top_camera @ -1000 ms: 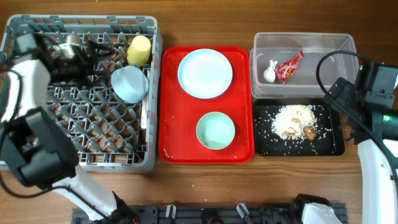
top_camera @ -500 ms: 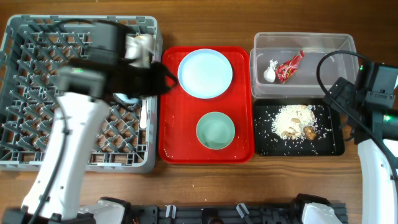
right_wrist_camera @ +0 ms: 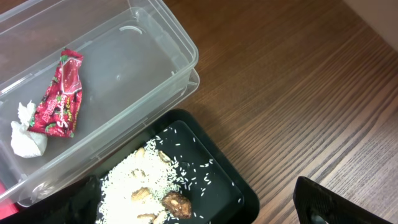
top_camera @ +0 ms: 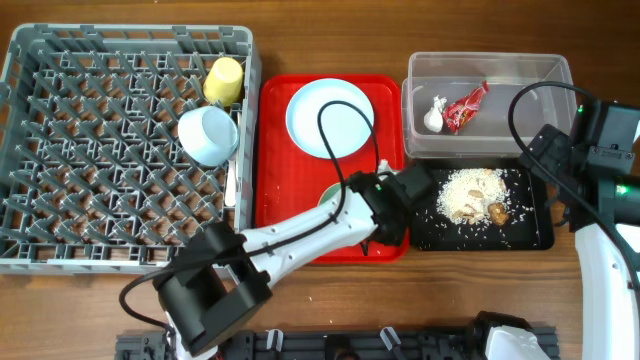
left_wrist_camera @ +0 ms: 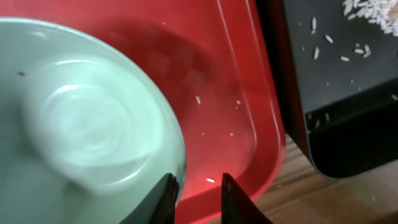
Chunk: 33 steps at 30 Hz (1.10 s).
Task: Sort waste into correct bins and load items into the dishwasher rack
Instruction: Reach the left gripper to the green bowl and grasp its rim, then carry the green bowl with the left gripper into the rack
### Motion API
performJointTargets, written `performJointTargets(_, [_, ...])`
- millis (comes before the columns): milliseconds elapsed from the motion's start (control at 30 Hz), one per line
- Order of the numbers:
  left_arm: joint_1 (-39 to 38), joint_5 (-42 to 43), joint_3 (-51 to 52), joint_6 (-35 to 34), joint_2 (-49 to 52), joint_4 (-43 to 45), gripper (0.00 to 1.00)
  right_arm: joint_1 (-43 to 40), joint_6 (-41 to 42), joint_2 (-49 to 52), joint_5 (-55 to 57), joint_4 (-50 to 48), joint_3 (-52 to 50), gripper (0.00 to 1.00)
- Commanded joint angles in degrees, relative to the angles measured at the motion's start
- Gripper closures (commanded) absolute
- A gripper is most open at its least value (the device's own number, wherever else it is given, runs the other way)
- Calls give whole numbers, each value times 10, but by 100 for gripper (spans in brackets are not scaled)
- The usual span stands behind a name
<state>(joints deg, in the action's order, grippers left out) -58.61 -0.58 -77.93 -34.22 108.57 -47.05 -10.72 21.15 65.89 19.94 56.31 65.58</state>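
The pale green bowl (left_wrist_camera: 81, 124) sits on the red tray (top_camera: 290, 215), mostly under my left arm in the overhead view. My left gripper (left_wrist_camera: 198, 198) is at the bowl's right rim. One finger is over the rim, the other over the tray, with a narrow gap between them. A light blue plate (top_camera: 330, 118) lies further back on the tray. In the grey rack (top_camera: 100, 150) are a yellow cup (top_camera: 223, 80) and a pale blue cup (top_camera: 207, 135). My right gripper (right_wrist_camera: 196, 208) hangs wide open over the black tray (top_camera: 530, 230) of rice scraps (top_camera: 472, 193).
The clear tub (top_camera: 488, 68) holds a red wrapper (top_camera: 466, 106) and a white tissue wad (top_camera: 433, 117). A white utensil (top_camera: 231, 185) lies along the rack's right side. The black tray's edge (left_wrist_camera: 323, 124) lies just right of the red tray's rim.
My left arm swung from the rack across to the front of the red tray, and its jaws narrowed at the green bowl's rim. The right arm has not moved.
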Motion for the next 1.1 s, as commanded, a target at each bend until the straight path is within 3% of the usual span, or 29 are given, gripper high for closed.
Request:
performJointTargets(0, [-17,-62,5,-11,14,2,78,-1,-1,-5,5,-2,5,0])
performJointTargets(200, [-18,-62,36,-12,23,38,79,-1,-1,-5,5,-1,5,0])
performJointTargets(367, [-17,-62,40,-10,22,38,91,-1,-1,-5,5,-1,5,0])
performJointTargets(400, [-16,-62,40,-9,20,29,96,-1,-1,-5,5,-2,5,0])
performJointTargets(533, [37,-27,-16,22,-29,-81,96,-1,-1,-5,5,-1,5,0])
performJointTargets(667, [234,313,-45,226,-157,-185,96,-1,-1,-5,5,-2,5,0])
performJointTargets(733, [383,455,-45,358,-221,-243,96,-1,-1,-5,5,-2,5,0])
performJointTargets(800, [495,549,-44,435,-246,-297,96,-1,-1,-5,5,-2,5,0])
performJointTargets(900, [644,623,-7,577,-245,-388,96,-1,-1,-5,5,-1,5,0])
performJointTargets(1067, [800,647,155,610,-244,-320,96,-1,-1,-5,5,-2,5,0])
